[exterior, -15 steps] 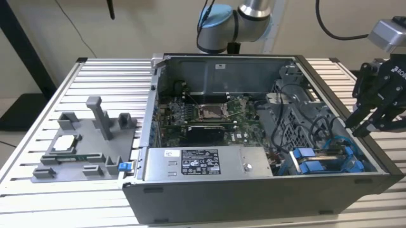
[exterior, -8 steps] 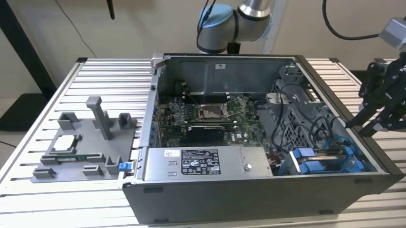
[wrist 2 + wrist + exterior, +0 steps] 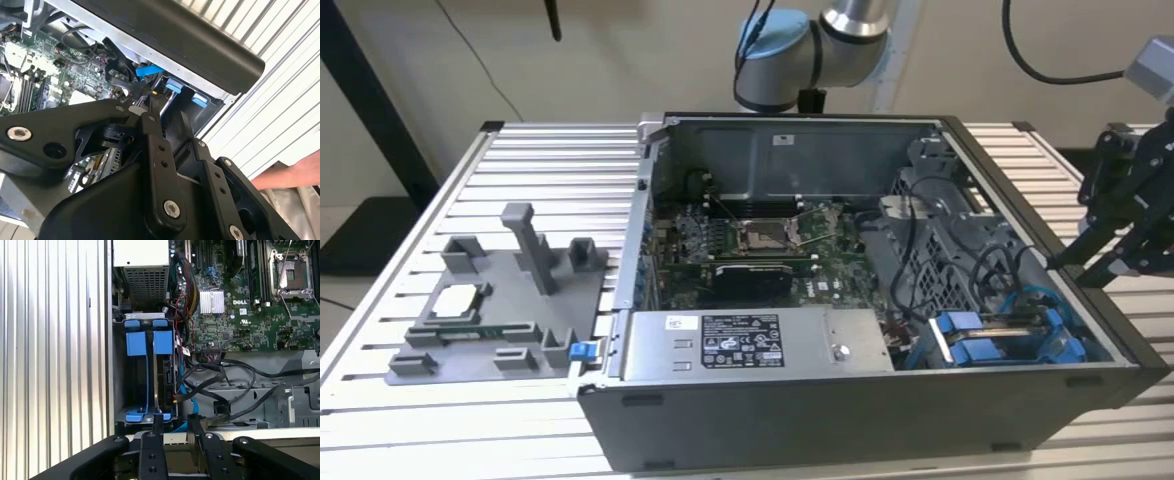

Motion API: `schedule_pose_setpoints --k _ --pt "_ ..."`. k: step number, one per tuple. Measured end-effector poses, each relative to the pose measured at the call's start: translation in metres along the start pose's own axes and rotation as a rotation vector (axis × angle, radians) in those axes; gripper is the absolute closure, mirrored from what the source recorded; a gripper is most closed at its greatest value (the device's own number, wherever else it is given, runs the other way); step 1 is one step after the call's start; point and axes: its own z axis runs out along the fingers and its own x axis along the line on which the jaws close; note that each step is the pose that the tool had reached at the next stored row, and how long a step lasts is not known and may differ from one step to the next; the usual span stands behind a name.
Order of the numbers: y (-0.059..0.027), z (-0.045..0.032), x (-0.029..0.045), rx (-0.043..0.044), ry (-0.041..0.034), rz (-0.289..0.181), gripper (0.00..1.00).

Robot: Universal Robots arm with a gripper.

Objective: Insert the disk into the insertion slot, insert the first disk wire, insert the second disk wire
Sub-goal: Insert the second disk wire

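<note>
Your arm (image 3: 851,18), top of the exterior view: a silver tube on a grey joint (image 3: 790,72) with a blue cap (image 3: 765,35), and a black cable (image 3: 1023,52) alongside. Your gripper (image 3: 175,424), in both wrist views: matte black bars (image 3: 159,165), slim fingers (image 3: 157,426), silver hex screws (image 3: 171,209).

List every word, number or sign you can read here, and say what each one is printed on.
Black label on the power-supply box: white print, too small to read.
White sticker on the same box: too blurred to read.
Small white sticker on the case's back wall: unreadable.
Motherboard: a white maker's logo and tiny markings; the markings are too small to read.
</note>
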Motion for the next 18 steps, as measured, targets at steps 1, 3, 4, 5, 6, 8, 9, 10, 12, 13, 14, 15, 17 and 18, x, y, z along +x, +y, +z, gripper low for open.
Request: schedule_pose_setpoints --k 1,3,4,5,6,8,9,10,12,13,14,15,17,18 --pt "0.0000 0.0000 -0.0001 0.0000 0.0000 0.000 0.00" --pt "0.0001 0.0001 -0.0015 0.0000 0.0000 0.000 0.00" --pt "0.0001 0.0001 -0.0027 -0.0001 0.0000 0.000 0.00" --pt "0.0002 0.0001 -0.0041 0.0000 0.0000 0.000 0.00" --pt "0.0003 0.0002 -0.0056 0.0000 0.0001 0.000 0.00" --pt "0.0005 0.0003 -0.0086 0.0000 0.0000 0.000 0.00" --pt "0.0006 0.0003 -0.0099 0.0000 0.0000 0.000 0.00" --pt "0.0007 0.0004 -0.0112 0.0000 -0.0001 0.000 0.00" --pt "0.0008 0.0005 -0.0128 0.0000 -0.0001 0.000 0.00" --pt "0.0008 0.0005 -0.0128 0.0000 -0.0001 0.000 0.00" --pt "0.0008 0.0005 -0.0128 0.0000 -0.0001 0.000 0.00" --pt "0.0008 0.0005 -0.0129 0.0000 -0.0001 0.000 0.00" --pt "0.0008 0.0005 -0.0130 0.0000 0.0000 0.000 0.00" --pt "0.0008 0.0005 -0.0130 0.0000 0.0000 0.000 0.00"
